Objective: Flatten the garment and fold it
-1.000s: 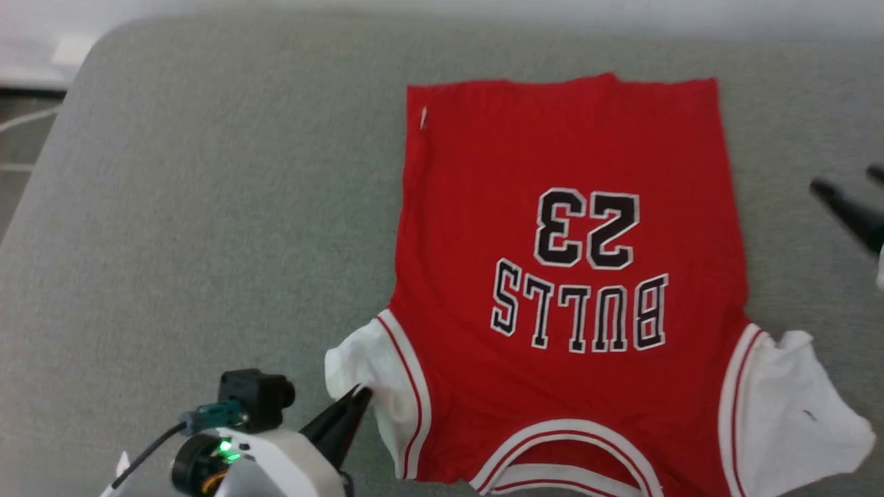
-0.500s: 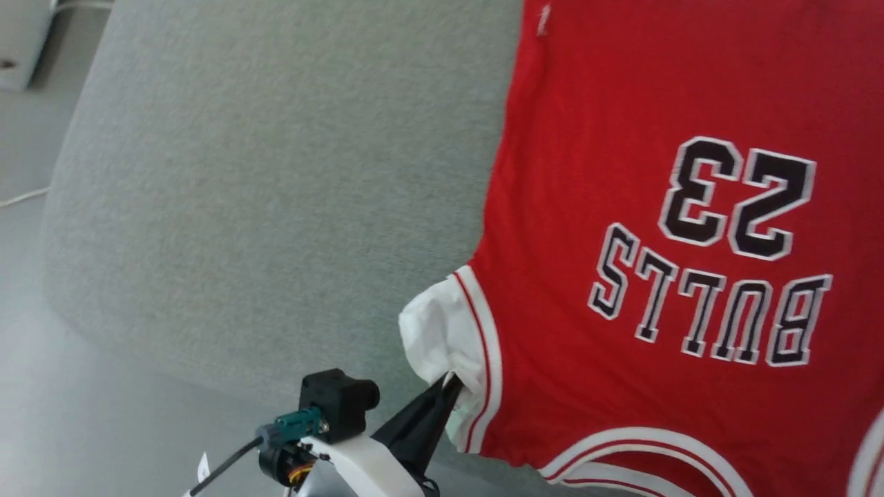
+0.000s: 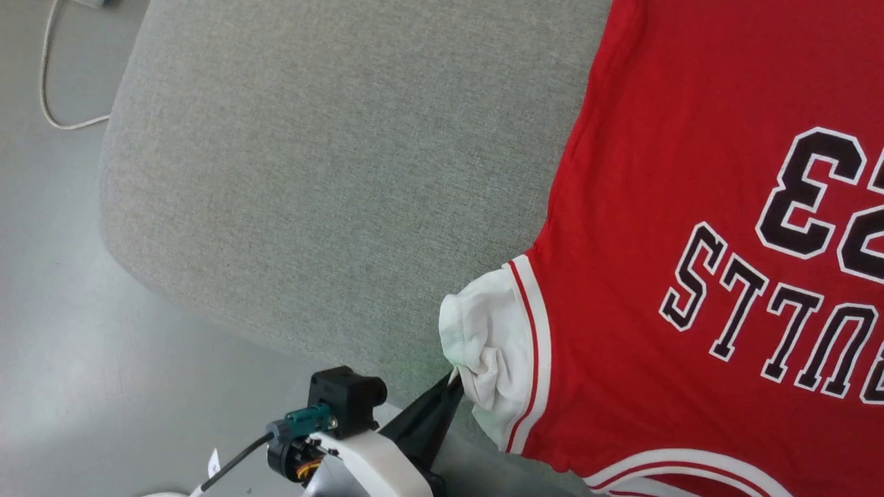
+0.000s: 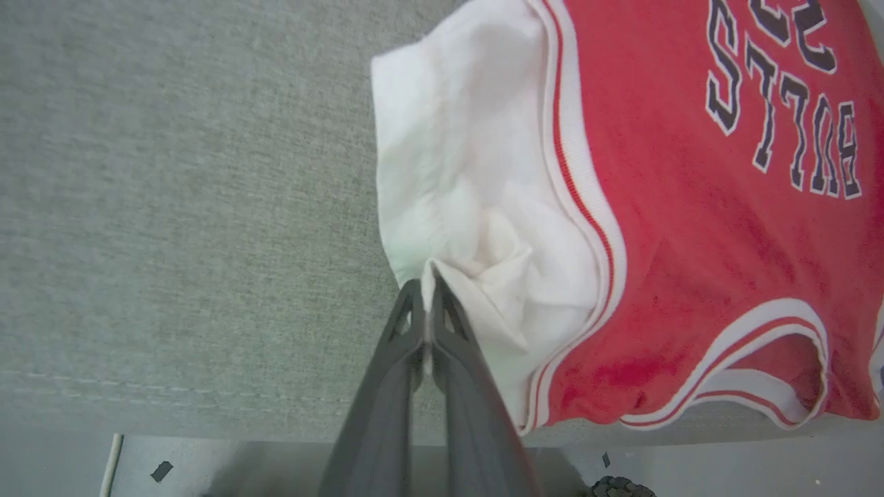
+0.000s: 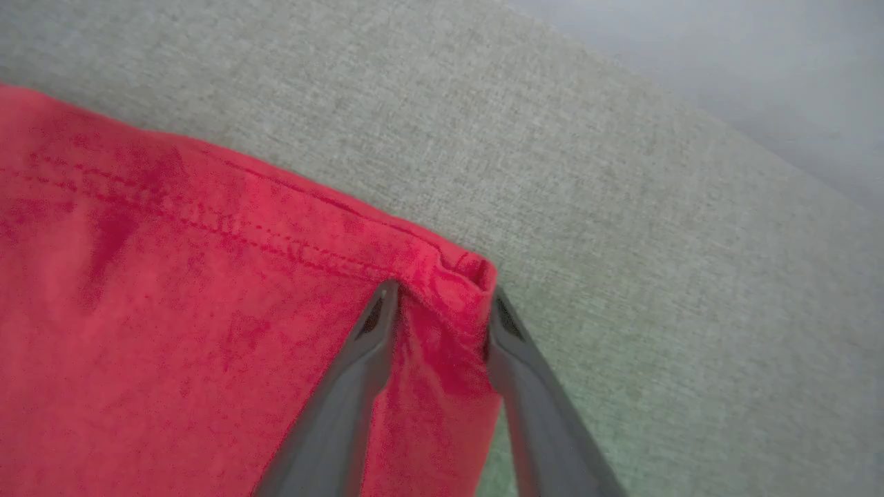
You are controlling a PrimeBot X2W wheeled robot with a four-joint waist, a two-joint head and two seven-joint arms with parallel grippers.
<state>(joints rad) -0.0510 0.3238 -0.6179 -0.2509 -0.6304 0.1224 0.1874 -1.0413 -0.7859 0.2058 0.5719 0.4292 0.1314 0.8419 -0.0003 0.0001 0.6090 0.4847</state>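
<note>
The garment (image 3: 690, 207) is a red jersey with black white-outlined lettering, lying spread on a grey padded surface (image 3: 311, 172). Its white sleeve (image 3: 483, 331) is bunched near the surface's near edge. My left gripper (image 3: 452, 378) is shut on the crumpled tip of that sleeve (image 4: 449, 152), and the pinch shows plainly at my left gripper (image 4: 427, 283) in the left wrist view. In the right wrist view my right gripper (image 5: 442, 297) stands open astride a stitched hem corner of the garment (image 5: 173, 310), one finger on the cloth, the other just off its edge.
The grey surface has a rounded left corner and drops to a pale floor (image 3: 55, 310). A white cable (image 3: 52, 90) lies on the floor at the upper left. Bare grey padding extends left of the garment.
The head camera has swung left and downward, so the garment now sits further right in its view. My left gripper still pinches the sleeve, which looks more bunched. The right gripper has left the head view.
</note>
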